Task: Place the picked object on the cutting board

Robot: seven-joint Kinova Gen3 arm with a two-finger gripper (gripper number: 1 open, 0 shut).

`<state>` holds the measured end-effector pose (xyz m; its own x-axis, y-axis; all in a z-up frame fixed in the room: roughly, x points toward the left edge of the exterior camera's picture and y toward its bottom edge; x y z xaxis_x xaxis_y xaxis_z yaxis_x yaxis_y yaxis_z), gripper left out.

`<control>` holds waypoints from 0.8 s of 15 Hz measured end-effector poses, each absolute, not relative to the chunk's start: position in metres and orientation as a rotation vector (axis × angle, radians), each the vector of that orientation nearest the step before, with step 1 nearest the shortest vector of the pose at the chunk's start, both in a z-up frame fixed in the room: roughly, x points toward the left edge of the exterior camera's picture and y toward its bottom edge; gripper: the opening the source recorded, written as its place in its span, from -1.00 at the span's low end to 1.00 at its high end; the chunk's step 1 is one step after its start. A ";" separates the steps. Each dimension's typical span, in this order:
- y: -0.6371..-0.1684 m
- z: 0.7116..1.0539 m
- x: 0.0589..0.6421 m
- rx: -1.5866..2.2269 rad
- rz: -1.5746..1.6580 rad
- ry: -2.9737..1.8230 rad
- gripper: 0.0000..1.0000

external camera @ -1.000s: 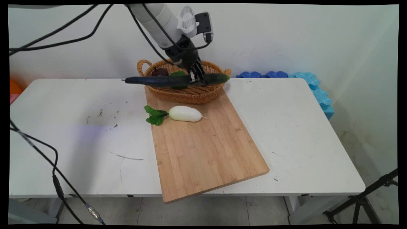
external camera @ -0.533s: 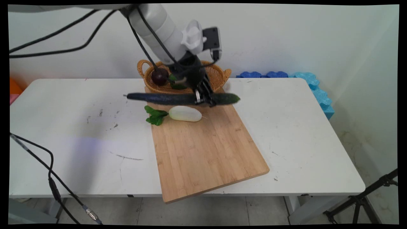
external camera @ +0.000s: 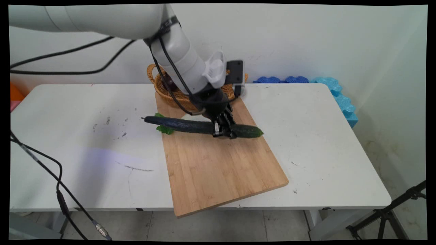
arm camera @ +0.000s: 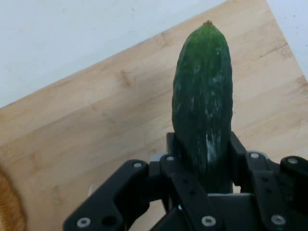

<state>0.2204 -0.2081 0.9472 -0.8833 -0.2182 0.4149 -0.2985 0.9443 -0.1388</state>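
One cucumber (external camera: 190, 125) clamped in end effector (external camera: 224, 132), lying left-right over cutting board (external camera: 221, 163).

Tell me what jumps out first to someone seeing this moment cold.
The long dark green cucumber stands out first: the black two-finger gripper is shut on it near one end, holding it level over the far part of the rectangular bamboo cutting board. Behind the arm, a woven wicker basket with handles sits at the board's far edge, and a few green leaves peek out below the cucumber at the board's left edge.

Matt wooden cutting board (external camera: 221, 166), woven wicker basket (external camera: 163, 89), waxy bumpy-skinned cucumber (arm camera: 202, 96).
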 end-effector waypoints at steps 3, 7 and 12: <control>-0.214 0.926 0.215 0.345 0.255 -2.700 -1.00; -0.223 0.901 0.211 0.324 0.227 -2.697 -1.00; -0.233 0.875 0.212 0.318 0.216 -2.696 -1.00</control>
<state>0.2117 -0.2327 0.8746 -0.8878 -0.1891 0.4197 -0.2536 0.9618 -0.1030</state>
